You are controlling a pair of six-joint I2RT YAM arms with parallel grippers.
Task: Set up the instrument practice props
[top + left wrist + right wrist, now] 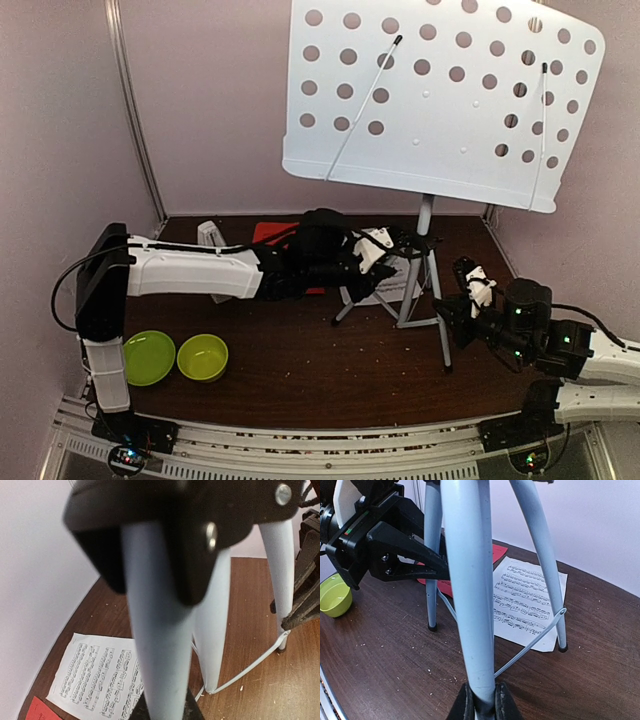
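Your left gripper (167,709) is pinching one pale tube leg of the music stand (420,150). Its fingers (192,707) are pressing on either side of the leg, which is running straight up from between them. Your right gripper (481,706) is clamping another leg of the same tripod, with the tube rising from between its dark fingers (462,705). The stand is standing upright on the table (300,370), its perforated desk tilting high over both grippers.

The white sheet (530,600) is lying flat just beyond the right gripper, among the tripod feet, with one foot standing at its near corner. The red sheet (496,552) is lying farther out past the white one and is partly hidden by the legs. The metronome (210,235) is sitting well behind the left gripper, beside that arm's forearm. Two lime-green bowls (203,357) are sitting side by side, well back from the left gripper, near that arm's base.
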